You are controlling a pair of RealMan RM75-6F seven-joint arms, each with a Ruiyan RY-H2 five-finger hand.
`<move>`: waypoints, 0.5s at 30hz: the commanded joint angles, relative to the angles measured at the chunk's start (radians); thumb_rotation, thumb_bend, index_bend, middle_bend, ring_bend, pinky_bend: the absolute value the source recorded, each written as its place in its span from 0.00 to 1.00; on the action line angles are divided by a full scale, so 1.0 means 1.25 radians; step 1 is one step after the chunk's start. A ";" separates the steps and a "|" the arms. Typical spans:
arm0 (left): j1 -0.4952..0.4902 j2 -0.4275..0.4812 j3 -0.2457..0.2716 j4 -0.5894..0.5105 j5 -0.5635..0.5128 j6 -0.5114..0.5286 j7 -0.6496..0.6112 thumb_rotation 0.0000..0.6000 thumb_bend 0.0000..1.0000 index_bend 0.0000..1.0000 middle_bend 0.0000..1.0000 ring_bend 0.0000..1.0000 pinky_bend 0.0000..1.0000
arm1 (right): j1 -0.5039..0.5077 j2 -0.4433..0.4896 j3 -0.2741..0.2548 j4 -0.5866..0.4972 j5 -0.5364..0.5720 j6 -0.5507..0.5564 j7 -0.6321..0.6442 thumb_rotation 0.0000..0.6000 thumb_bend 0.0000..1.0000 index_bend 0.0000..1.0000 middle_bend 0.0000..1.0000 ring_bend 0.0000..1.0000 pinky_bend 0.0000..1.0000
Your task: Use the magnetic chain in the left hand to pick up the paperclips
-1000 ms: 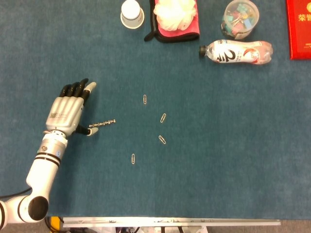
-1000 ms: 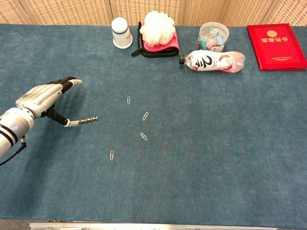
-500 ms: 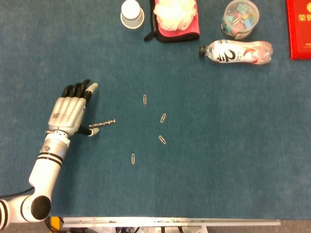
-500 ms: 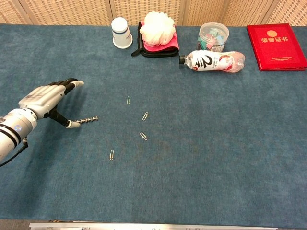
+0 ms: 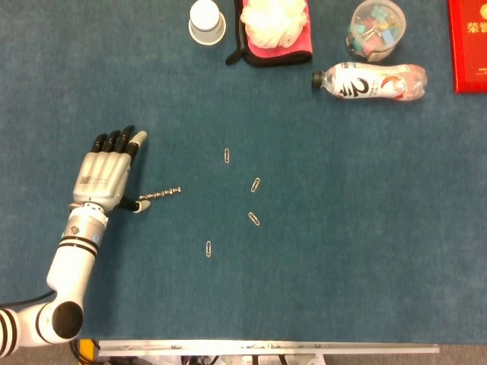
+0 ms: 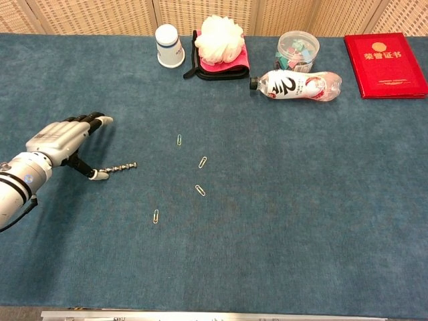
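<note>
A short magnetic chain (image 5: 160, 194) (image 6: 121, 167) lies flat on the blue table cloth, left of centre. My left hand (image 5: 105, 173) (image 6: 59, 139) lies palm down just left of it, four fingers stretched out and close together. Its thumb tip (image 5: 140, 206) touches the chain's near end, and nothing is gripped. Several paperclips are scattered to the right of the chain: one (image 5: 227, 155) (image 6: 179, 140) is farthest back, one (image 5: 256, 184) (image 6: 202, 162) lies mid-right, one (image 5: 254, 218) (image 6: 200, 190) below it, and one (image 5: 208, 248) (image 6: 156, 216) nearest the front. My right hand shows in neither view.
Along the far edge stand a white cup (image 5: 206, 21), a white bath puff on a pink cloth (image 5: 274, 26), a jar of coloured clips (image 5: 375, 29) and a red booklet (image 5: 468, 46). A plastic bottle (image 5: 370, 81) lies on its side.
My left hand has drifted slightly left and toward the front. The chain and the paperclips lie where they were.
</note>
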 commanded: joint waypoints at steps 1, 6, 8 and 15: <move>-0.007 -0.001 -0.003 0.002 -0.022 0.003 0.025 1.00 0.02 0.00 0.00 0.00 0.05 | 0.002 -0.001 -0.001 0.000 0.000 -0.004 -0.004 1.00 0.00 0.01 0.08 0.06 0.33; -0.019 -0.002 -0.012 0.010 -0.043 0.005 0.047 1.00 0.02 0.00 0.00 0.00 0.05 | 0.003 -0.002 -0.001 -0.002 0.000 -0.005 -0.006 1.00 0.00 0.01 0.08 0.06 0.33; -0.025 -0.002 -0.018 0.014 -0.051 0.003 0.052 1.00 0.02 0.00 0.00 0.00 0.05 | 0.003 -0.002 0.000 -0.001 0.002 -0.005 -0.006 1.00 0.00 0.01 0.08 0.06 0.33; -0.046 -0.005 -0.046 0.024 -0.077 0.002 0.058 1.00 0.02 0.00 0.00 0.00 0.05 | 0.004 -0.002 0.000 -0.001 0.003 -0.008 -0.005 1.00 0.00 0.01 0.08 0.06 0.33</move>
